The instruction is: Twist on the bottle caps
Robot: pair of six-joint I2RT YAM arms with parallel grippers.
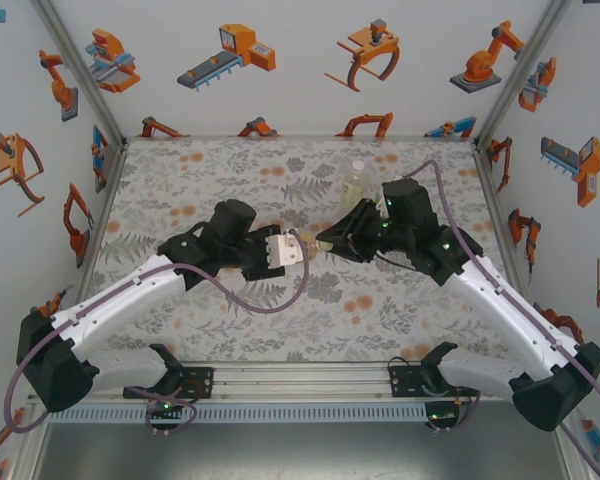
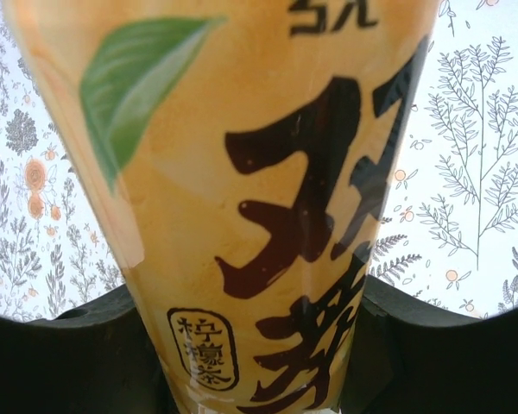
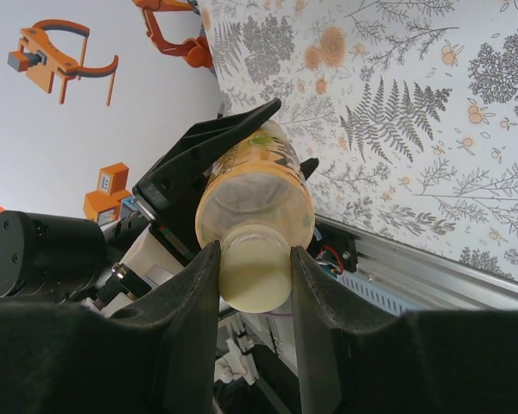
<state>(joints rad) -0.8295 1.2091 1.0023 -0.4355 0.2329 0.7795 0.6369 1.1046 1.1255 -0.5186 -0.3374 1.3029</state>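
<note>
A bottle (image 2: 242, 198) with amber liquid and a yellow label is tilted above the table, neck end up, and my left gripper (image 2: 259, 354) is shut on its body. From above, this bottle (image 1: 310, 244) bridges the left gripper (image 1: 298, 248) and the right gripper (image 1: 330, 243) at the table's middle. In the right wrist view the bottle (image 3: 255, 185) points its neck at the camera. A pale yellow bottle cap (image 3: 257, 276) sits on that neck. My right gripper (image 3: 255, 263) is shut on the cap, one finger on each side.
A pale yellowish bottle (image 1: 355, 180) stands upright behind the right gripper, near the back wall. The left arm's purple cable (image 1: 270, 305) loops over the floral table. A metal rail (image 1: 300, 380) runs along the near edge.
</note>
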